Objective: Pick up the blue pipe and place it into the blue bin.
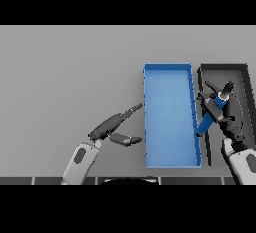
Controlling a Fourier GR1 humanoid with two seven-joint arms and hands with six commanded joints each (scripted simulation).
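— Where's the pipe point(207, 121)?
— In the right hand point(218, 108), fingers curled round it, tilted over the dark bin point(243, 79), its lower end at the blue bin's point(170, 117) right wall.
— And the left hand point(120, 127)?
— Fingers straight and spread, over the desk point(65, 77) left of the blue bin.

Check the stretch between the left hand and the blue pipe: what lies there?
In the head view, the blue bin lies between the open left hand and the blue pipe, which the right hand grips over the black bin.
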